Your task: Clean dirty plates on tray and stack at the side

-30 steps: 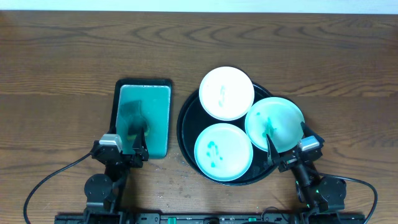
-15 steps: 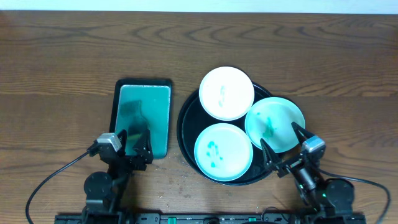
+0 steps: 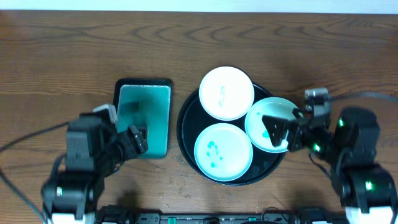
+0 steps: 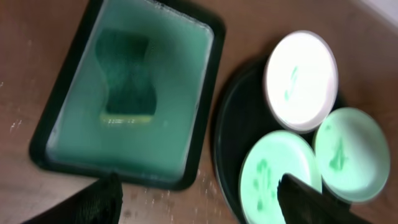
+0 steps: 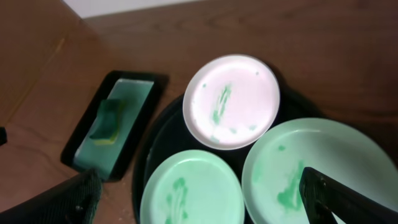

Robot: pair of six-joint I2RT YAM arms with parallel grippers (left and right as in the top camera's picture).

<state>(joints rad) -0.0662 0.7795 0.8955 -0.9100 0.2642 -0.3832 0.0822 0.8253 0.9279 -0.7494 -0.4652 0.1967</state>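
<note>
Overhead, the round black tray (image 3: 186, 127) carries all three plates, each lying singly. A white plate (image 3: 226, 93) sits at its far side, streaked green through the middle and reaching past the far rim. A mint plate (image 3: 223, 152) with teal dabs sits at its near side. A second mint plate (image 3: 268, 112), smeared teal, sits at its right side, lies over the right rim, and meets the other two edge to edge. Just left of the round tray, apart from it, is a rectangular tray (image 3: 157, 106) with a black rim and a teal inside. A dark green sponge (image 4: 127, 71) lies flat in it. The right fingers (image 5: 74, 199) hang above the right side of the round tray, over the second mint plate, spread wide and holding nothing. The left fingers (image 4: 99, 199) are over the near end of the rectangular tray, also spread wide and holding nothing. Both trays rest on a brown wood-grain worktop (image 3: 74, 50), with pale specks on it near the round tray's near-left rim and a pale strip along its far edge.
</note>
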